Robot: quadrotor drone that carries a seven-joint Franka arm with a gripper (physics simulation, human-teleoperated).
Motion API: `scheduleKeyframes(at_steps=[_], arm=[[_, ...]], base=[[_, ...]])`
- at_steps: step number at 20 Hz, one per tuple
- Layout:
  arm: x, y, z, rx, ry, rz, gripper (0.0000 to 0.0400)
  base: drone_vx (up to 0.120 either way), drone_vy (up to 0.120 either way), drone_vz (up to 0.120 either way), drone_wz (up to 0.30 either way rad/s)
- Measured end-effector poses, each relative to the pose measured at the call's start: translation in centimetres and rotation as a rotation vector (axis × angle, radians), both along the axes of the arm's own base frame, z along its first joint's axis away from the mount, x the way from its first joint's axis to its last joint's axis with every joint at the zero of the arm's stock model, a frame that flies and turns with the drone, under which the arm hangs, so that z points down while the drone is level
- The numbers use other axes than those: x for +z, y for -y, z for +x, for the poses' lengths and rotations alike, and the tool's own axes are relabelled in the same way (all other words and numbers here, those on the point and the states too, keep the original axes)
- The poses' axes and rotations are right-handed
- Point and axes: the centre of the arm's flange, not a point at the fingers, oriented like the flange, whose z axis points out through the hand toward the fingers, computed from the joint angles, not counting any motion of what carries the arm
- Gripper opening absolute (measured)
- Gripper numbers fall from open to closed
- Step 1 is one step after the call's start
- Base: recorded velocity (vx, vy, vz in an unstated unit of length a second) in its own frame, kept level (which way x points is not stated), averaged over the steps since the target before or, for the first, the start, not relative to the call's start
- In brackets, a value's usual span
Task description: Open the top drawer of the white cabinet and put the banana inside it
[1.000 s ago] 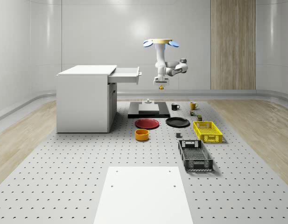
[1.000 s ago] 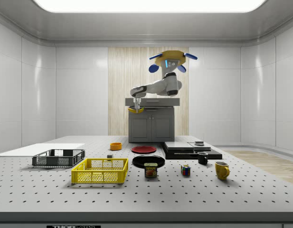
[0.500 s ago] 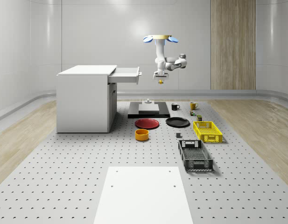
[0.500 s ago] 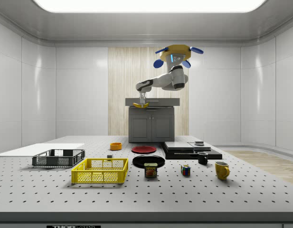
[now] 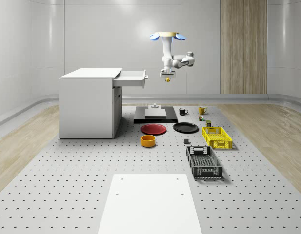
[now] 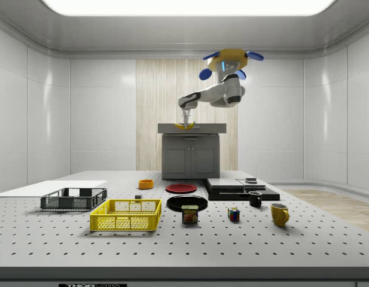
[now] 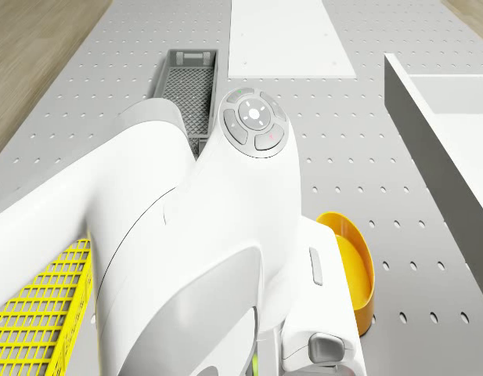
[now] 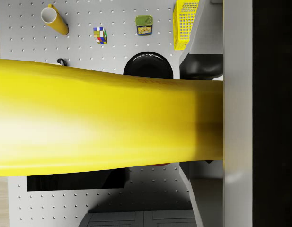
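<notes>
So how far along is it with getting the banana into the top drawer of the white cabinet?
Done: the top drawer of the white cabinet stands pulled out. In hand: the gripper holds the banana in the air, with the drone hovering over the black platform, beside the drawer front and not above it. Left: carry the banana over the open drawer, lower it inside and let go.

The perforated table (image 5: 67, 165) carries the white cabinet (image 5: 88, 105), crates, plates and mugs.
</notes>
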Motion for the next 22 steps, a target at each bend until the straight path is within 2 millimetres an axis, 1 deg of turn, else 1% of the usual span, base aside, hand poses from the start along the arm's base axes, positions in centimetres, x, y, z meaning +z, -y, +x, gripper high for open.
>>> scheduleKeyframes(at_steps=[4,9,14,22], arm=[[0.0,0.0,0.0,0.0,0.0,0.0,0.02],[0.0,0.0,0.0,0.0,0.0,0.0,0.02],[0.0,0.0,0.0,0.0,0.0,0.0,0.02],[0.0,0.0,0.0,0.0,0.0,0.0,0.02]], base=[[-0.12,0.0,0.12,0.0],[0.0,0.0,0.12,0.0],[0.0,-0.12,0.12,0.0],[0.0,-0.12,0.0,0.0]])
